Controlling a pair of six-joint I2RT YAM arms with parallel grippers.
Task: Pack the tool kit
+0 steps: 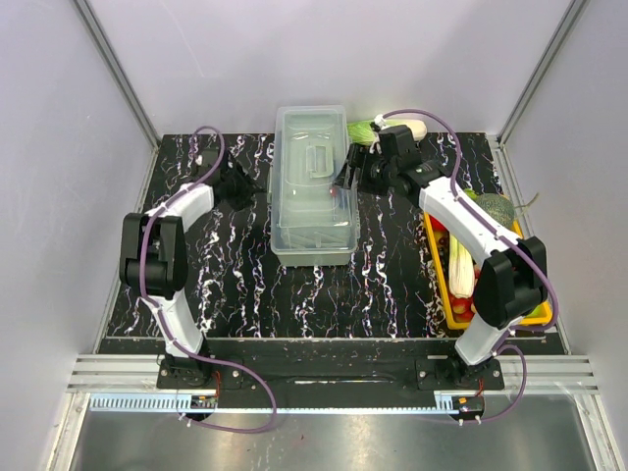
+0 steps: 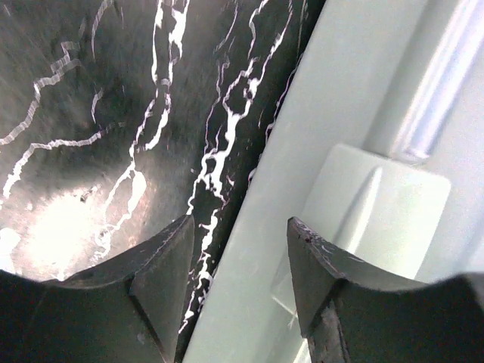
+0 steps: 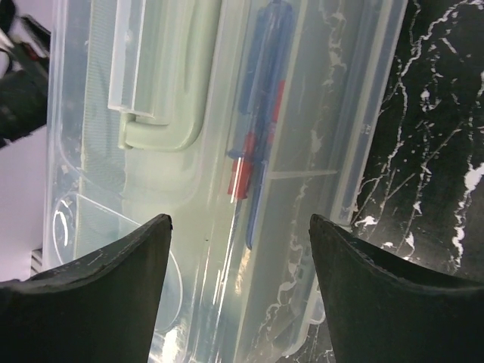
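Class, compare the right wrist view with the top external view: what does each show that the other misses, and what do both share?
Only the right wrist view clearly shows blue and red tools inside the box. Only the top external view shows the yellow tray of vegetables and the whole left arm. Both show the box, the open right gripper and the black marbled table.

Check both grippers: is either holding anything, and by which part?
Nothing is held. The left gripper is open astride the edge of the tool kit box, not clamped on it. The right gripper hangs open over the lid.
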